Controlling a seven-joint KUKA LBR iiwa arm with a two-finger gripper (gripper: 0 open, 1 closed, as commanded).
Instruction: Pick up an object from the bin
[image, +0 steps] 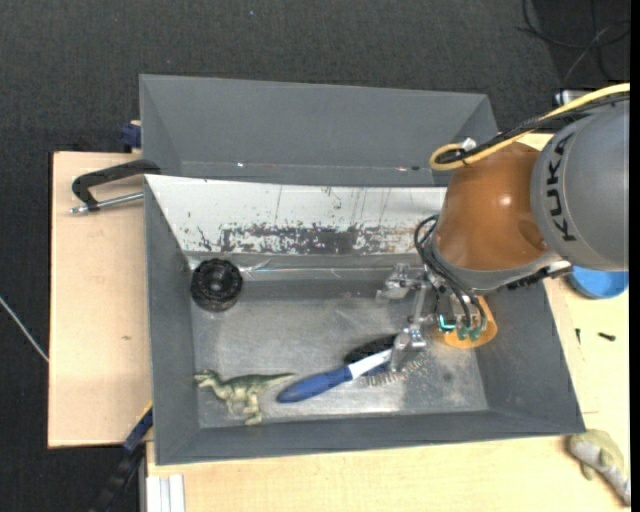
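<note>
Blue-handled brush (320, 382) lies with the gripper (410, 345) at its black bristle end, open or closed I cannot tell, and a green toy dinosaur (235, 390) near its handle tip.

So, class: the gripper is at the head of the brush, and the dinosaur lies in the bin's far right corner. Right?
Not quite. The camera view shows the gripper at the head of the brush, but the dinosaur lies in the bin's near left corner, not the far right.
</note>
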